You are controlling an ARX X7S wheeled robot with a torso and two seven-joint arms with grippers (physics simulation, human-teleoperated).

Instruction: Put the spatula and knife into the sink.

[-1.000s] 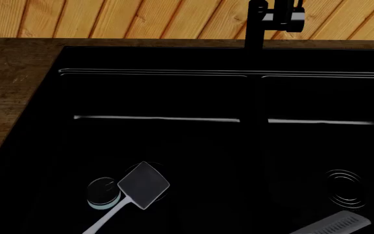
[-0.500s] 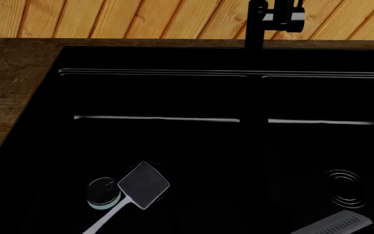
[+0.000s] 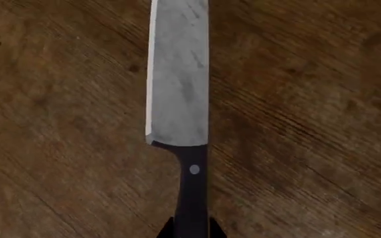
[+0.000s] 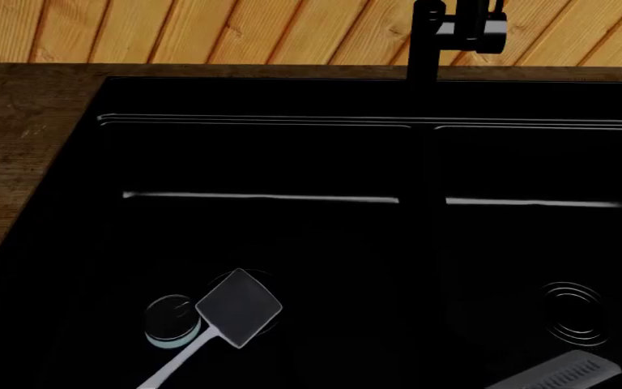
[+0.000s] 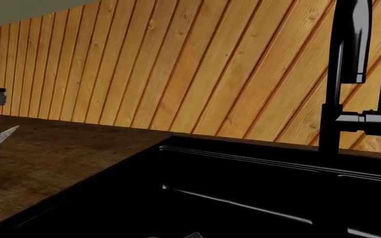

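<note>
The knife (image 3: 177, 89) shows in the left wrist view, silver blade pointing away over the wooden counter (image 3: 309, 99). Its dark handle (image 3: 192, 198) runs back between the fingertips (image 3: 166, 230) of my left gripper (image 3: 192, 232), which is shut on it. In the right wrist view the knife's tip (image 5: 0, 137) shows at the left edge, above the counter. The spatula (image 4: 236, 309) lies in the left basin of the black sink (image 4: 268, 162), its blade over the round drain (image 4: 168, 318) and its handle running off the frame's lower edge. Part of my right gripper shows at the lower right of the head view.
A pale ribbed part of my right gripper shows above the right basin near its drain (image 4: 570, 310). The black faucet (image 4: 443, 36) rises behind the divider; it also stands close in the right wrist view, faucet (image 5: 349, 74). Wooden wall panelling (image 4: 236, 28) backs the counter.
The ribbed part of my right gripper has moved slightly to the right in the head view. The spatula and sink have not moved.
</note>
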